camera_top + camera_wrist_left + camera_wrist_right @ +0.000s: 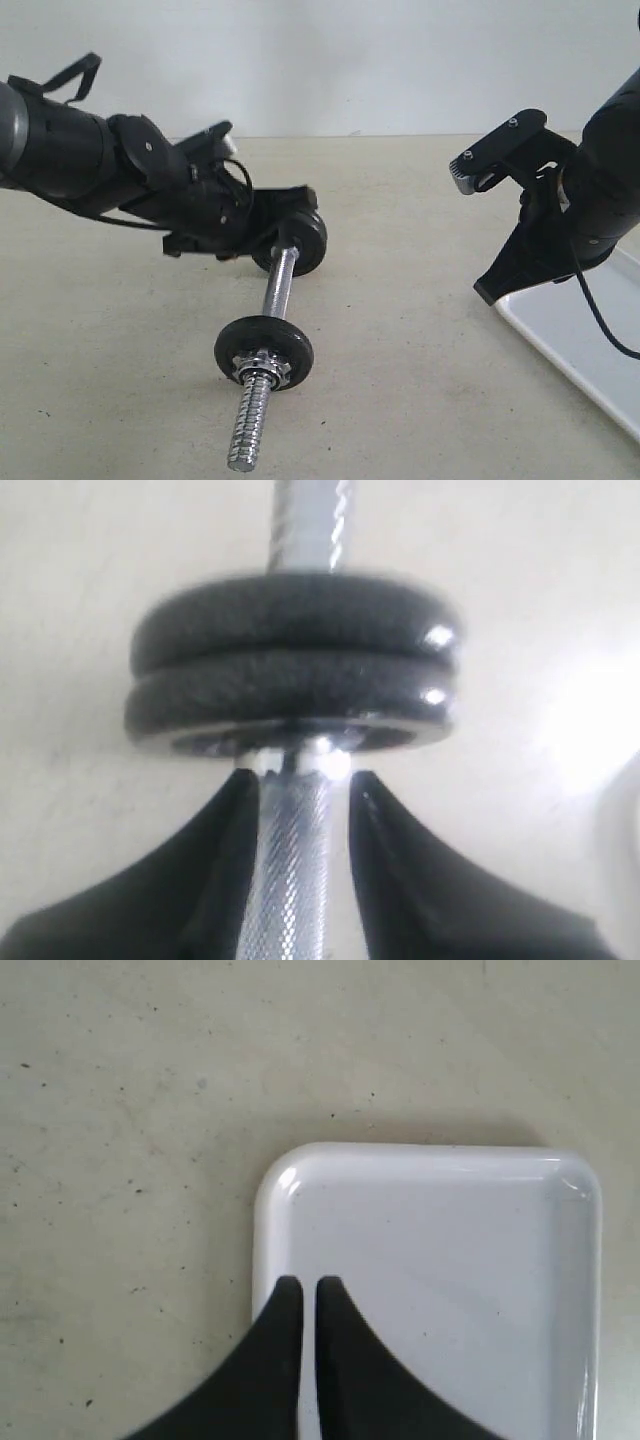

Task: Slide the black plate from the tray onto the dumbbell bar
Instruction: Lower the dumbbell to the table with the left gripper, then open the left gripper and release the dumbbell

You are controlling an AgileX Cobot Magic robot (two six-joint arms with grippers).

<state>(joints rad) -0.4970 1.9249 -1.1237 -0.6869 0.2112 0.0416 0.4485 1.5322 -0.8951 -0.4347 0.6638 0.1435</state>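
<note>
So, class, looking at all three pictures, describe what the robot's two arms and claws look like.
Both arms are black and rounded; the left arm turns grey at its far end and carries a black strap loop. A thin black cable trails from the right arm. The left claw and right claw each have two matte black fingers, broad at the base, curving to narrow tips.

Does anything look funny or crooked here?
Nothing is spilled or broken. The dumbbell bar just looks lopsided: two black discs sit at the end near the left gripper, but only one disc sits at the other end.
</note>
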